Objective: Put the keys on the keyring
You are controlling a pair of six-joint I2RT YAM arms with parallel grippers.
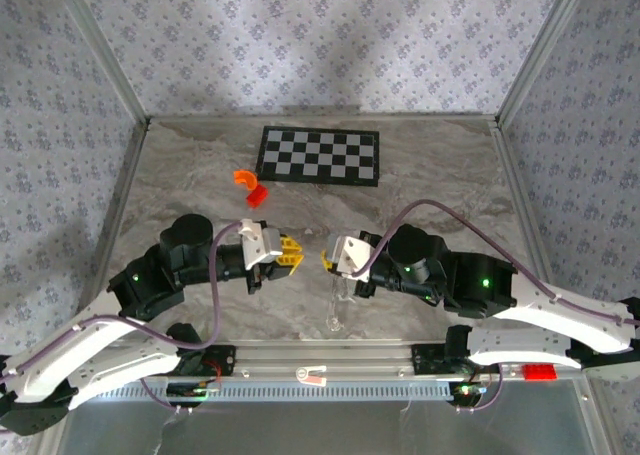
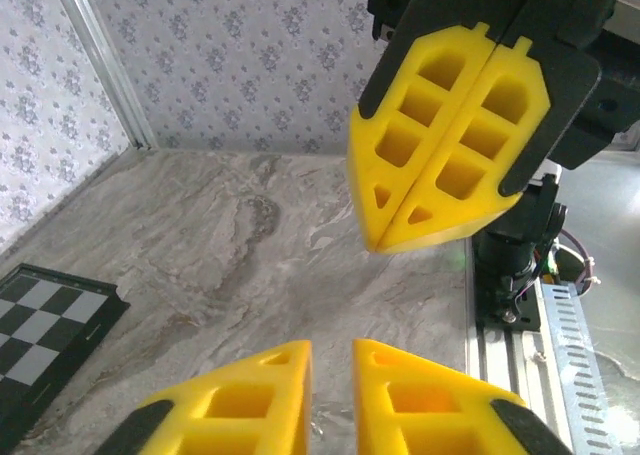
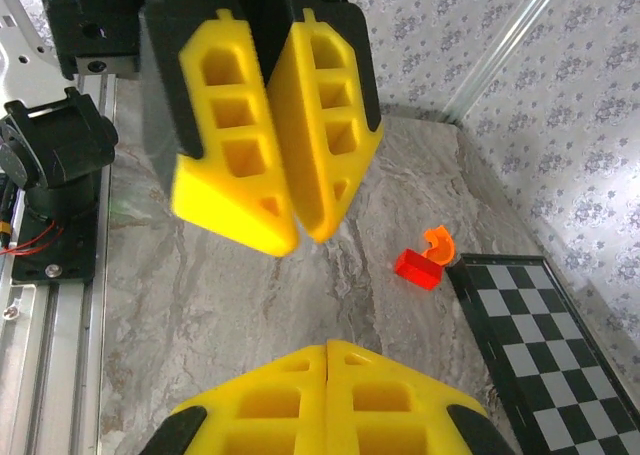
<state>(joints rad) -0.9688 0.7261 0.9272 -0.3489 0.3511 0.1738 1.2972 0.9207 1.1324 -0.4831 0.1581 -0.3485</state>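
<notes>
My two grippers face each other tip to tip over the middle of the marble table (image 1: 200, 155). The left gripper (image 1: 292, 254) (image 2: 331, 350) has its yellow fingers a narrow gap apart, with nothing seen between them. The right gripper (image 1: 326, 259) (image 3: 327, 347) is shut, its pads pressed together, and I see nothing in them. The keyring (image 1: 334, 303), a thin silvery chain loop, runs from under the right gripper toward the near edge. A small glint (image 2: 316, 424) shows on the table below the left fingers. The keys are out of view.
A black-and-white checkerboard (image 1: 320, 155) (image 3: 550, 345) lies at the back. An orange curved piece (image 1: 245, 178) (image 3: 438, 242) and a red piece (image 1: 256, 196) (image 3: 417, 268) sit by its left corner. Patterned walls close three sides, and a metal rail (image 1: 330, 360) runs along the near edge.
</notes>
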